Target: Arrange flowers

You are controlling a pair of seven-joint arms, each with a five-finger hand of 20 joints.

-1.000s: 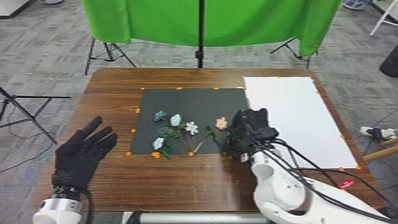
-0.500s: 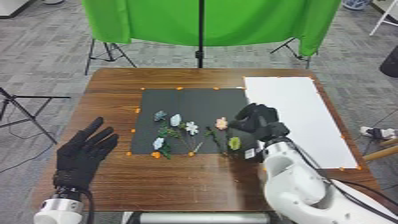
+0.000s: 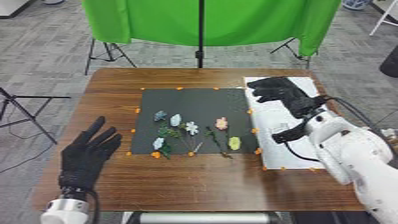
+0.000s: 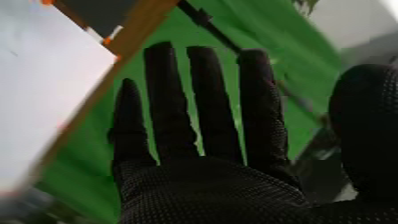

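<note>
In the head view my right hand [image 3: 282, 95] is over the upper part of the white sheet, open and holding nothing. In the right wrist view the same hand [image 4: 209, 187] has its fingers straight and apart. Flowers lie on the black sheet: a dark bluish one [image 3: 160, 115], a white one [image 3: 175, 120], a white-petalled one [image 3: 192, 128], a pale blue one [image 3: 158, 143], a pink one [image 3: 221, 123] and a yellow-green one [image 3: 234, 143]. Green leaves [image 3: 166, 132] lie among them. My left hand [image 3: 83, 155] stays open left of the black sheet.
The black sheet [image 3: 191, 97] and the white sheet [image 3: 282, 162] lie side by side, with orange marks at their edges, on the brown table [image 3: 191, 182]. A green cloth [image 3: 151, 22] hangs on a stand behind the table.
My right hand has moved from beside the yellow-green flower, up and right, to the white sheet. That flower was covered at first and now lies uncovered. The left hand has barely shifted.
</note>
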